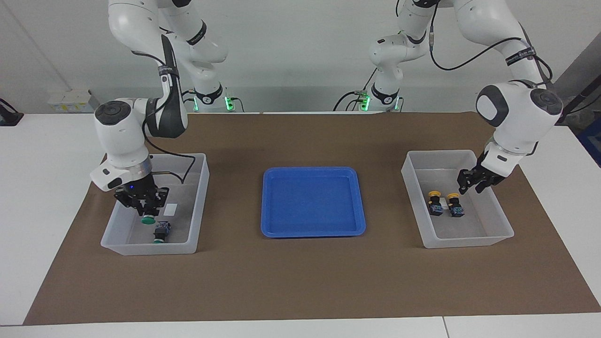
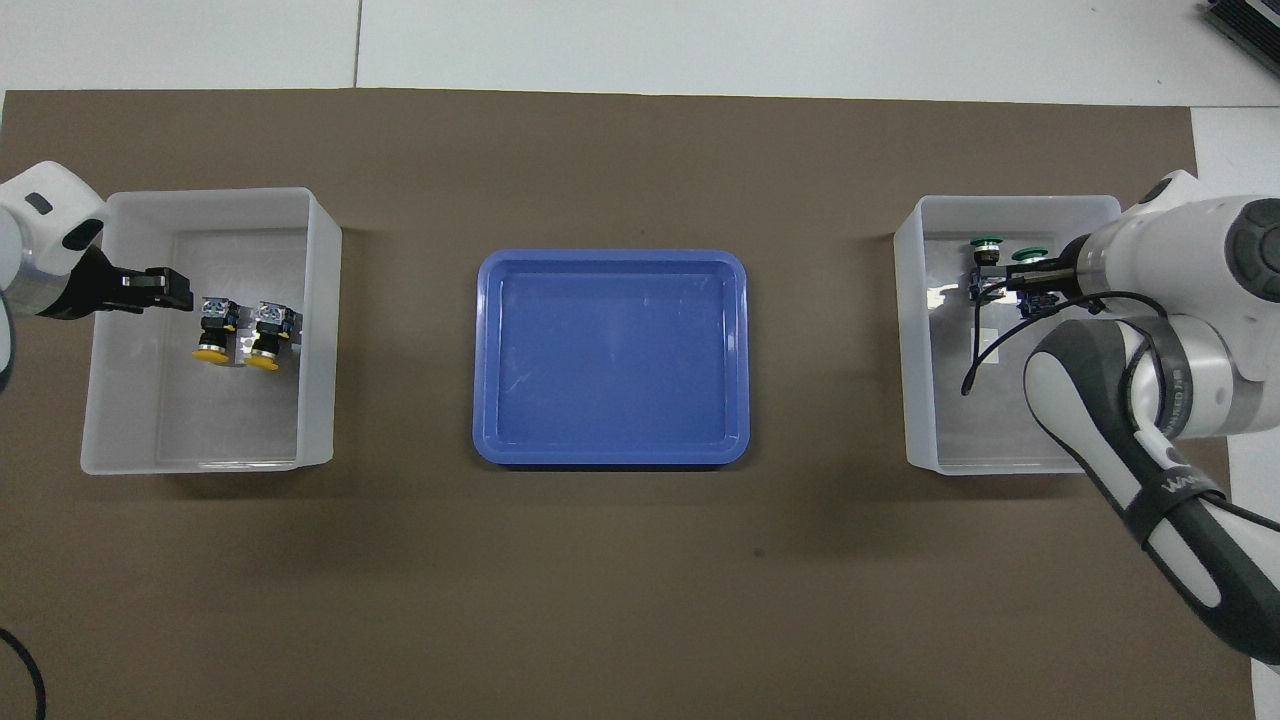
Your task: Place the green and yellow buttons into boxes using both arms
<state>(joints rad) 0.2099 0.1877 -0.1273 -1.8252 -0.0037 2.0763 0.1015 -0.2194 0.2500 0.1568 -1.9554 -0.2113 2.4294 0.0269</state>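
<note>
Green button in right tool, inside box walls

A: From where does the facing view look?

B: From high, across the worktop. It faces the two arm bases and the wall, and it sees the whole brown mat.

A: And the overhead view?

B: It looks steeply down from above the robots' end, somewhat closer. Both views share the blue tray and the two boxes, but turned half around, so each box appears on the other side.
</note>
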